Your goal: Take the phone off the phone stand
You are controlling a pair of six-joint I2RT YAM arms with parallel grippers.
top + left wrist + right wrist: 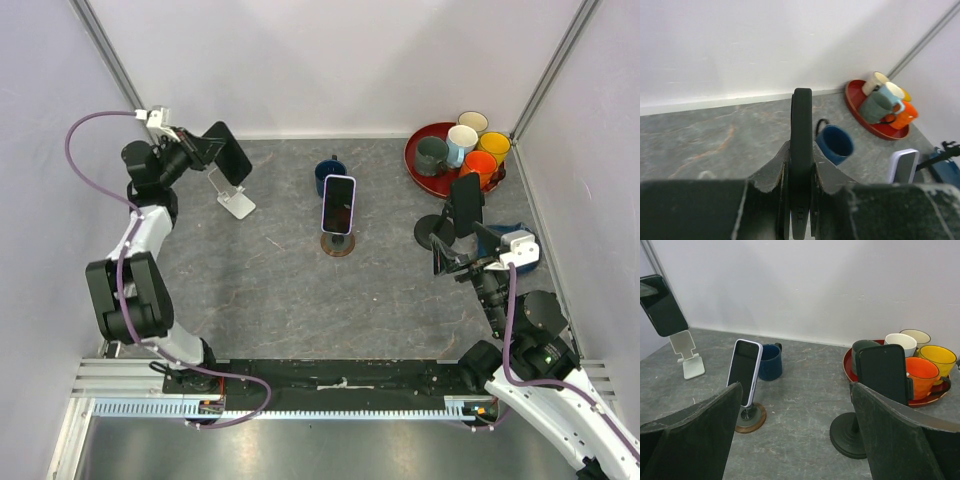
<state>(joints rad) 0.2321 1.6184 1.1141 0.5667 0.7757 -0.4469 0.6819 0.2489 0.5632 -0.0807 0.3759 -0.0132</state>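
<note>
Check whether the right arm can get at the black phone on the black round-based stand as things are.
Probably yes. The right gripper is open and faces the black phone on its black round-based stand, with nothing between them. The red tray of mugs sits close behind it.

Top external: high, above and behind the arm bases, looks down and forward. Far off, so the whole table (280, 300) and three walls are in frame. Left wrist: very close, looks along left fingers (771, 175) toward back wall and far right corner; edge-on black phone (801, 145) blocks centre. Right wrist: low over table, faces back wall and left side, right fingers (690, 435) fill bottom corners. All three share blue mug (330, 176), red tray (412, 160), lilac phone (338, 203). Top and right wrist also share white stand (236, 198).
</note>
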